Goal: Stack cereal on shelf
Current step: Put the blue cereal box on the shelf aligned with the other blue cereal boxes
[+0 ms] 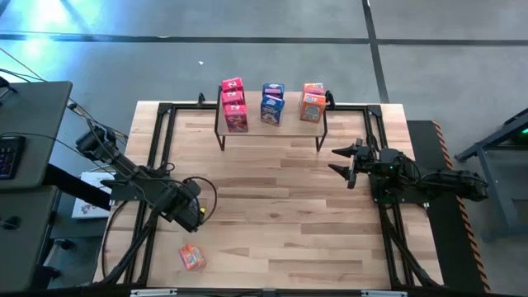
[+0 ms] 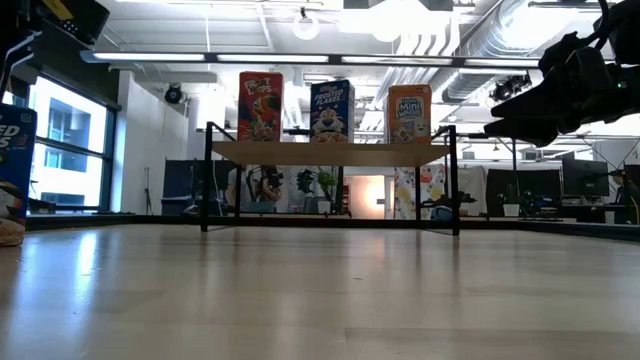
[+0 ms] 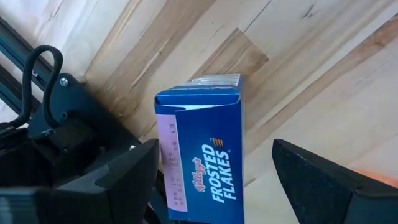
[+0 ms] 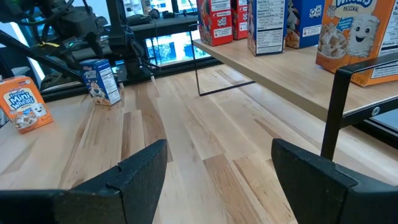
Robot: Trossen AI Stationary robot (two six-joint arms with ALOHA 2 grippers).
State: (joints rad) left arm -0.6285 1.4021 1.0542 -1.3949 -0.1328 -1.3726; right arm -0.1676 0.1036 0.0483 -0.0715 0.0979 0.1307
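Observation:
A blue cereal box [image 3: 205, 155] stands upright on the table near its left edge, also seen in the right wrist view [image 4: 101, 81]. My left gripper [image 3: 214, 146] hangs over it, pointing down and open, one finger on either side of the box top without touching. In the high view this gripper [image 1: 196, 216] hides the box. An orange cereal box [image 1: 191, 257] stands upright on the table near the front left. On the shelf [image 1: 272, 132] at the far edge stand red [image 1: 234, 103], blue [image 1: 272, 103] and orange [image 1: 312, 101] boxes. My right gripper [image 1: 342, 161] waits open at the table's right.
Black frame rails [image 1: 157, 148] run along the table's left and right sides. The shelf's thin black legs [image 4: 333, 106] stand close in front of my right gripper. Bare tabletop [image 1: 272, 206] lies between the two arms.

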